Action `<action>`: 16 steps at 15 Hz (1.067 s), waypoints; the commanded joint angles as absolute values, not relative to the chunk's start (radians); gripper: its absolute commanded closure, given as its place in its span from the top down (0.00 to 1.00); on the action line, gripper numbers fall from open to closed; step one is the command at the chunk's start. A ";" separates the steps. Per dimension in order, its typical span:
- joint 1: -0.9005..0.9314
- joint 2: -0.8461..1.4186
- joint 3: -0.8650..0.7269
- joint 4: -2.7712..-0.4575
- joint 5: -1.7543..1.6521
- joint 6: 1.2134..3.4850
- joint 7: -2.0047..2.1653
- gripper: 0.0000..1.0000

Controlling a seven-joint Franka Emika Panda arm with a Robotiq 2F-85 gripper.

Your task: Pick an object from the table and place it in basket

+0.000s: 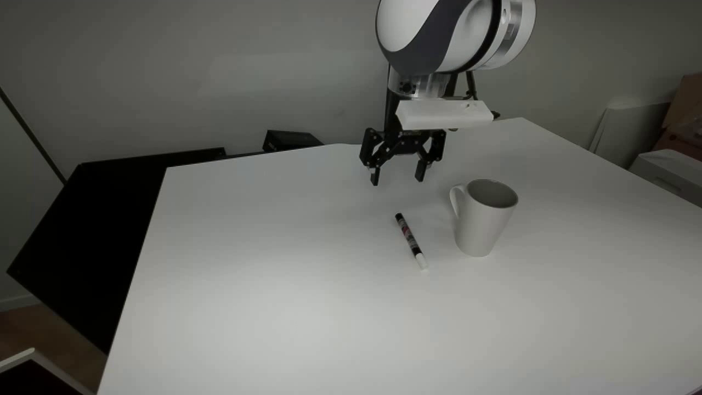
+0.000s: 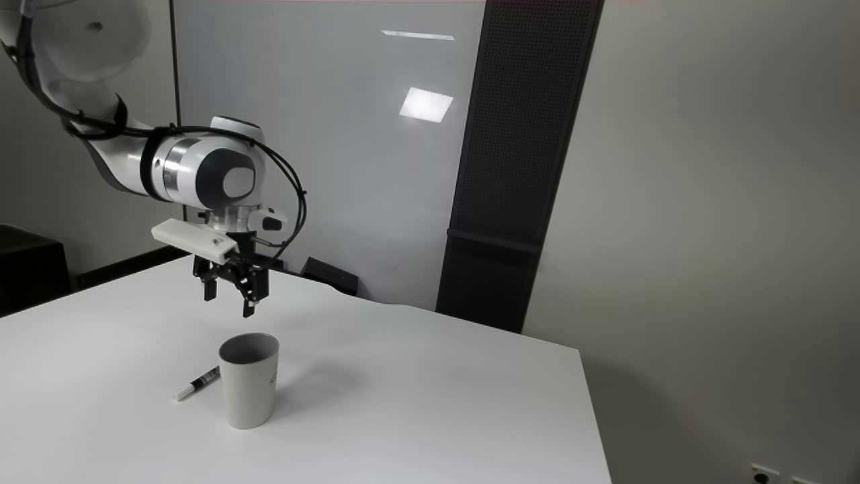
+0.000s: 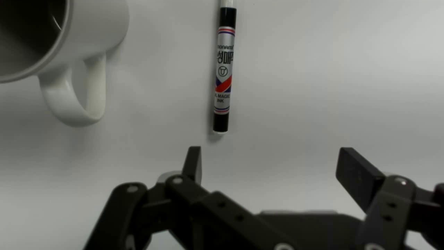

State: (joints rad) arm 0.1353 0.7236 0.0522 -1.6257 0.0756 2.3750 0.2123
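Observation:
The object is a short marker (image 1: 409, 236) with a black body, printed label and white tip. It lies flat on the table beside the mug. The wrist view shows the marker (image 3: 223, 71) pointing away from the jaws; in an exterior view the mug partly hides the marker (image 2: 203, 380). The basket is a white mug (image 1: 478, 230), upright, also in an exterior view (image 2: 250, 396). In the wrist view the mug (image 3: 100, 27) is at the upper left, handle towards the jaws. My gripper (image 1: 397, 181) is open and empty above the table, behind the marker's black end (image 3: 269, 149).
The white table (image 1: 263, 307) bears the mug and marker. A small black box (image 1: 290, 140) shows behind its far edge, and a black surface (image 1: 82, 236) lies beside it. A wall panel (image 2: 336, 101) stands behind the arm.

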 commanded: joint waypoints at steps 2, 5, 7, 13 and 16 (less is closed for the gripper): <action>0.143 0.779 0.043 -1.569 0.079 2.354 0.229 1.00; 0.143 0.793 0.034 -1.584 0.073 2.360 0.230 1.00; 0.141 0.805 0.026 -1.585 0.071 2.363 0.230 1.00; 0.134 0.817 0.020 -1.606 0.074 2.370 0.215 1.00; 0.134 0.818 0.018 -1.605 0.074 2.369 0.216 1.00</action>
State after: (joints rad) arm 0.1352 0.8164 0.0160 -1.6078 0.0761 2.3712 0.2146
